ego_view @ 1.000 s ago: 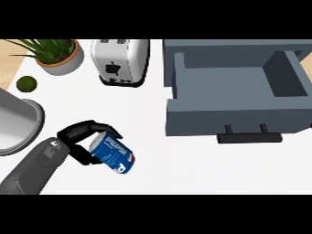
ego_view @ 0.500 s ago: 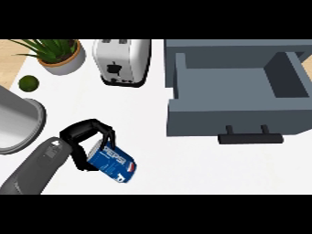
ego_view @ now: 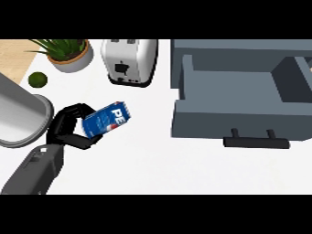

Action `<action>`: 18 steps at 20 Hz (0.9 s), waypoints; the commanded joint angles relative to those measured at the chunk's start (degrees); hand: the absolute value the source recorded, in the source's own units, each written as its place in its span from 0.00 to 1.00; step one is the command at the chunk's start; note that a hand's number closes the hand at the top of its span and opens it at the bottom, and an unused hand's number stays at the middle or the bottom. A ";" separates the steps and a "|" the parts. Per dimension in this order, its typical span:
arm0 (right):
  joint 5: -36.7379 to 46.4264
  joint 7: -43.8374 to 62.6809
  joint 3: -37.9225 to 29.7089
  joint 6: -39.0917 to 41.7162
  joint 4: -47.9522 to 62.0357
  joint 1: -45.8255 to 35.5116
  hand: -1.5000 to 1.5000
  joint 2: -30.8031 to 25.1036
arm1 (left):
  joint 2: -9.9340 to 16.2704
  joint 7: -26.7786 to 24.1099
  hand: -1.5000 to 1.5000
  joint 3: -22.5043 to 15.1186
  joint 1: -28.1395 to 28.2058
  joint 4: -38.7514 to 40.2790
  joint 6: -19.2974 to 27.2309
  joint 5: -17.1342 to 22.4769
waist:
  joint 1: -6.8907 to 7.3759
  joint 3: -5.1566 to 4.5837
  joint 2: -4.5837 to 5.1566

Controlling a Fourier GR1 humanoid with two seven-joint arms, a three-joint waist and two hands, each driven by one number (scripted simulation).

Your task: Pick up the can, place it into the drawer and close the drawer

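A blue can (ego_view: 106, 120) with white and red lettering is held tilted above the white counter, left of centre. My left hand (ego_view: 69, 129) is curled round its left side, with the forearm running down to the lower left. The grey drawer (ego_view: 246, 116) stands pulled open at the right, its inside bare, and a dark handle (ego_view: 256, 141) sits on its front face. The can is well to the left of the drawer, apart from it. My right hand barely shows at the right edge.
A large grey metal cylinder (ego_view: 6, 112) lies at the left edge, close beside my left hand. A white toaster (ego_view: 129, 61), a potted plant (ego_view: 67, 52) and a green lime (ego_view: 38, 79) stand at the back left.
My left hand has lifted the can and carried it up and slightly left, tilting it more upright. The right hand at the right edge has mostly left the view.
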 commanded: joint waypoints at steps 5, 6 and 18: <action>1.40 -1.00 0.99 0.54 -3.25 4.24 0.00 2.33 | -3.07 15.49 1.00 0.65 3.58 -22.71 13.98 3.41 | -0.35 0.07 -0.27; -3.53 -0.37 -3.77 2.24 -0.24 1.60 0.00 -1.08 | -6.14 18.28 1.00 -0.82 2.56 -24.20 15.98 2.80 | -0.76 0.06 -0.08; -0.24 2.96 -0.32 1.45 -3.49 0.03 0.00 0.85 | -9.21 42.31 1.00 -10.32 1.22 -54.25 29.09 -5.14 | -1.34 -0.05 0.24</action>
